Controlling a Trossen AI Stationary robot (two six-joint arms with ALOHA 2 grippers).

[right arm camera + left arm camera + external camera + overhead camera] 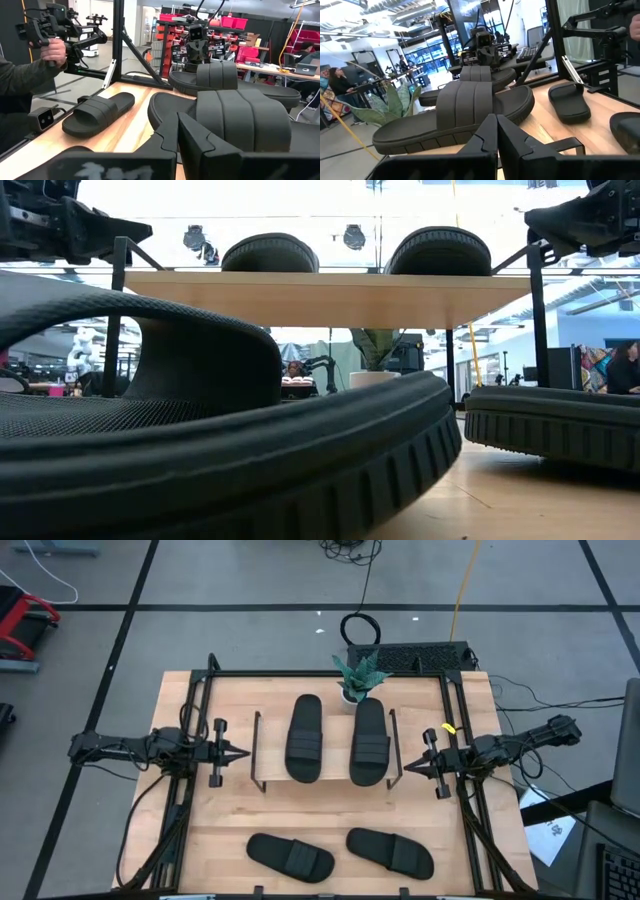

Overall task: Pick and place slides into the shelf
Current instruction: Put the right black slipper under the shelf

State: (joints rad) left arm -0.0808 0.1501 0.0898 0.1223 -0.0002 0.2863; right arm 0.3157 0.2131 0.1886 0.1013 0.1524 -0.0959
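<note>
Two black slides lie side by side, soles down, on the shelf's light wooden top board. They show as two humps above the board in the low view. The other two slides rest on the table near its near edge. My left gripper hovers shut just off the shelf's left end. My right gripper hovers shut off its right end. Each points level at the shelf and touches nothing.
A small potted plant stands at the table's far edge behind the shelf, with a black mesh panel beyond it. A dark frame runs along the table's sides. A person's hand holding a device shows off the table.
</note>
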